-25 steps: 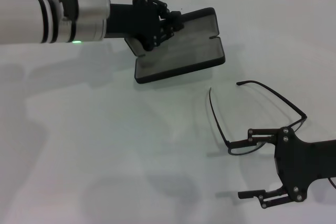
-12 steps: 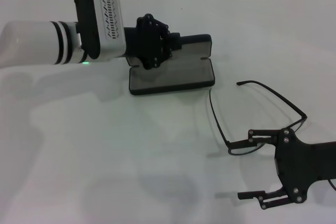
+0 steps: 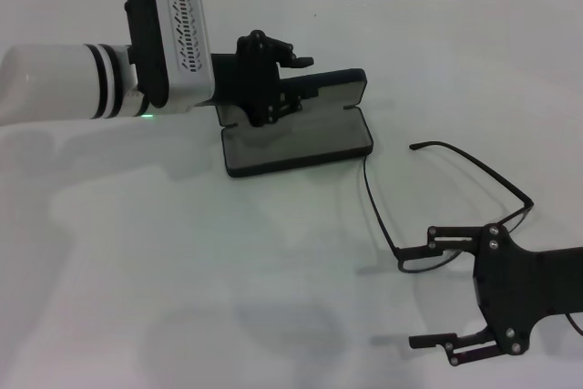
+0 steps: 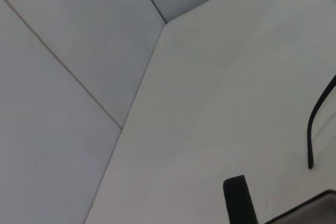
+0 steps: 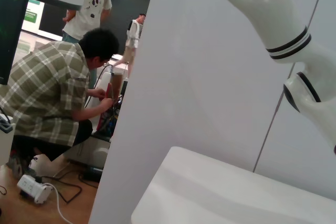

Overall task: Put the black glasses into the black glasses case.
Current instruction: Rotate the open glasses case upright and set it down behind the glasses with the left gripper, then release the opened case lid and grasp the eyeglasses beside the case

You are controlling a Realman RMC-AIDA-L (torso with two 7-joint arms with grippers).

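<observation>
The black glasses case [image 3: 301,141] lies open on the white table, its lid [image 3: 323,88] standing up at the back. My left gripper [image 3: 278,84] is at the lid's left end with its fingers spread, the upper finger [image 3: 290,59] clear above the lid's edge. The black glasses [image 3: 376,209] rest on the table to the right with both temple arms unfolded and pointing back. My right gripper [image 3: 430,287] is open at the front right, its upper finger [image 3: 448,236] right at the lens rim. The left wrist view shows one temple tip [image 4: 314,129].
The white table [image 3: 182,271] runs to a grey panelled wall at the back [image 4: 63,77]. The right wrist view looks away from the table to people in a room [image 5: 58,93] and the left arm's white links [image 5: 283,35].
The left gripper brought the tilted, lifted case down flat onto the table and slightly left. Its fingers have since spread off the lid. The glasses and right gripper have barely moved.
</observation>
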